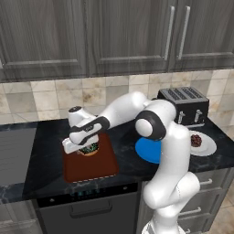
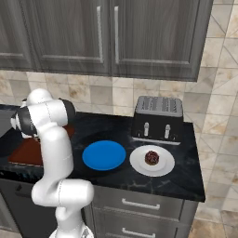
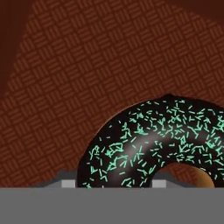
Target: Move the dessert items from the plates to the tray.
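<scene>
A robot arm lowers a chocolate donut onto a reddish-brown tray on a dark kitchen counter.

The gripper is closed narrowly on the donut, low over the tray, so the first dessert appears to be at the point of release. The blue plate sits bare beside it. The speckled sweet rests on the white plate, in front of the toaster. Next, the jaws likely need to open and lift clear before reaching across.
</scene>
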